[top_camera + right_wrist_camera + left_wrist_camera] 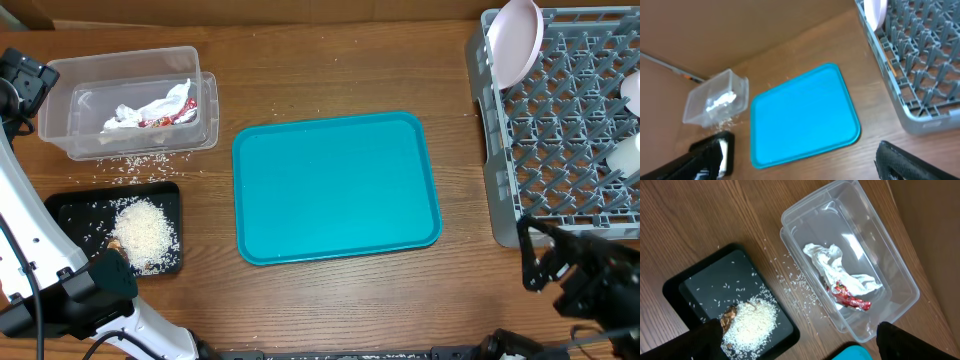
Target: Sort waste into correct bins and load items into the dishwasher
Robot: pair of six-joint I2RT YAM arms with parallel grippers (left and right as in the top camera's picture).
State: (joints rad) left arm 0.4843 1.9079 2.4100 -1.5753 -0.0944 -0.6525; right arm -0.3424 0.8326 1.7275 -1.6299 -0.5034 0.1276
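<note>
The clear tub (70, 95) at the back left holds the crumpled white napkin (150, 108) and the red wrapper (165, 119); both also show in the left wrist view (840, 272) (852, 299). The black tray (75, 208) in front of it holds a pile of rice (145, 232) and a brown scrap (729, 315). The grey dish rack (560, 130) on the right holds an upright pinkish saucer (515, 40) and white pieces at its right edge (625, 155). My left gripper (799, 332) is open and empty high up by the tub's left end. My right gripper (800, 160) is open and empty near the rack's front. Chopsticks are out of view.
An empty teal serving tray (335, 185) lies in the middle of the wooden table. Loose rice grains (140, 165) are scattered on the table between the tub and the black tray. My left arm (40, 250) rises along the left edge.
</note>
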